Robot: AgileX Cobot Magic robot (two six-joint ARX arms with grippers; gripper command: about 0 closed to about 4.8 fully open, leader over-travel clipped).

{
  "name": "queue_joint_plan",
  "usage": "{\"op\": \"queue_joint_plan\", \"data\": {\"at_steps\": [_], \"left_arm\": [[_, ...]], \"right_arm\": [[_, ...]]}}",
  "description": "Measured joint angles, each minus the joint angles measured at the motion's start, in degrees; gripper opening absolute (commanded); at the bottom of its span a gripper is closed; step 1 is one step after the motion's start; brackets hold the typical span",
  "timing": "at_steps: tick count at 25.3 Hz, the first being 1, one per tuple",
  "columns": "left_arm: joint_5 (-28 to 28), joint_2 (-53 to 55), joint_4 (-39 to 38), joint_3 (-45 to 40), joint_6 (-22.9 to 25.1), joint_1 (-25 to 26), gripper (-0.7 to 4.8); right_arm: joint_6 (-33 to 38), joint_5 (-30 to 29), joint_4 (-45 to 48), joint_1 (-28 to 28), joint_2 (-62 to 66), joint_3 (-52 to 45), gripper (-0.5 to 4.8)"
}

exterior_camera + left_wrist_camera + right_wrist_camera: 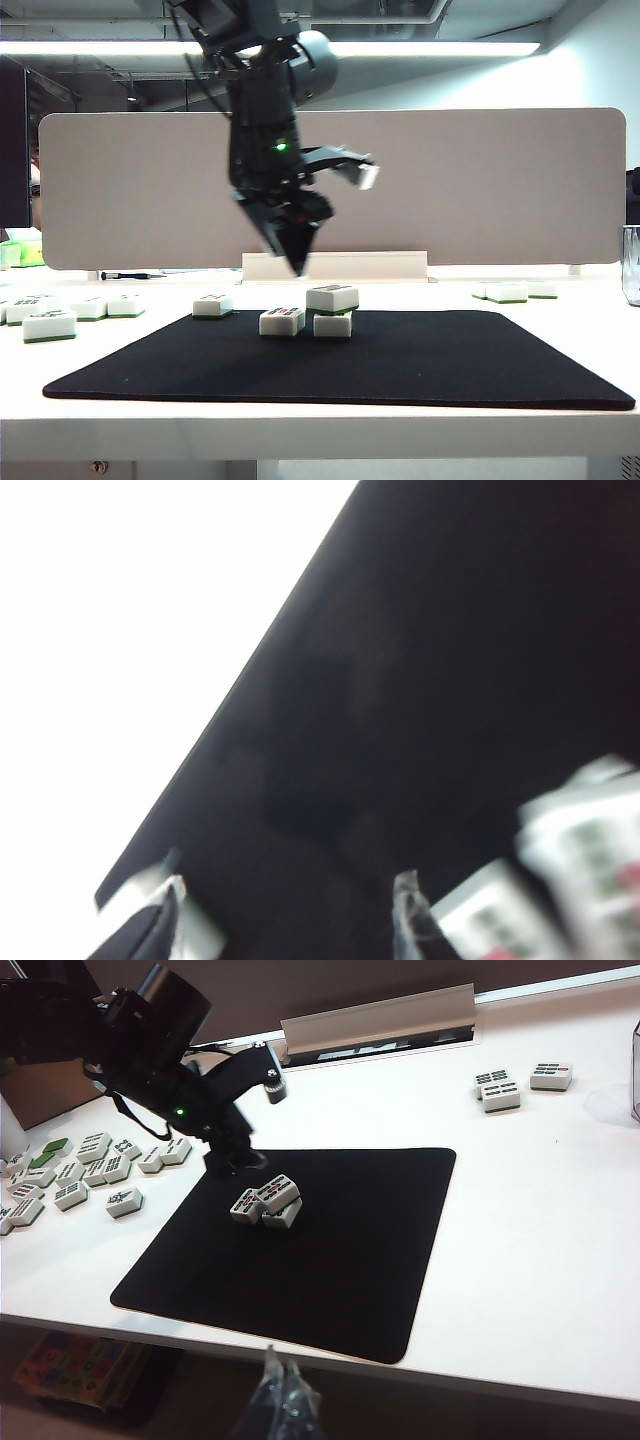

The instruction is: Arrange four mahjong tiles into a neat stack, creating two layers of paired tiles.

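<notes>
The stack [318,312] is half built on the black mat [420,365]: two mahjong tiles [266,1200] lie side by side and a third rests on one of them, so the second layer lacks one tile. The left gripper [297,238] hangs above the stack, its fingers parted and holding nothing. I judge the next move is to fetch a fourth tile; the nearest loose tile [212,304] lies just off the mat's far edge. The right gripper [280,1398] waits well apart at the near table [540,1260] edge; only blurred fingertips show, apparently together. The left wrist view is very blurred.
</notes>
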Motion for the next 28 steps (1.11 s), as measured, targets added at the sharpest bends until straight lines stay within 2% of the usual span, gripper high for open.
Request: {"op": "queue_joint_plan", "data": {"at_steps": [2, 5, 7, 10, 15, 16, 26, 28], "left_arm": [[-2.4, 0.0, -3.5, 0.0, -4.7, 1.5, 2.71], [-2.8, 0.0, -7.8, 0.0, -12.0, 3.2, 2.67], [-1.8, 0.0, -9.3, 0.0, -15.0, 3.3, 2.55], [1.8, 0.0, -11.1, 0.0, -18.5, 3.4, 2.1], [3.7, 0.0, -12.8, 0.0, -22.8, 3.3, 2.09], [3.7, 0.0, -12.9, 0.0, -24.9, 3.4, 2.09], [3.8, 3.2, -14.3, -0.1, -28.8, 3.4, 2.02], [5.7, 3.3, -14.3, -0.1, -28.9, 3.5, 2.02]], "right_arm": [[0.0, 0.0, 0.0, 0.0, 0.0, 0.0, -0.01], [0.0, 0.0, 0.0, 0.0, 0.0, 0.0, -0.01], [0.0, 0.0, 0.0, 0.0, 0.0, 0.0, -0.01], [0.0, 0.0, 0.0, 0.0, 0.0, 0.0, -0.01], [0.0, 0.0, 0.0, 0.0, 0.0, 0.0, -0.01], [0.0, 0.0, 0.0, 0.0, 0.0, 0.0, -0.01], [0.0, 0.0, 0.0, 0.0, 0.0, 0.0, -0.01], [0.0, 0.0, 0.0, 0.0, 0.0, 0.0, -0.01]]}}
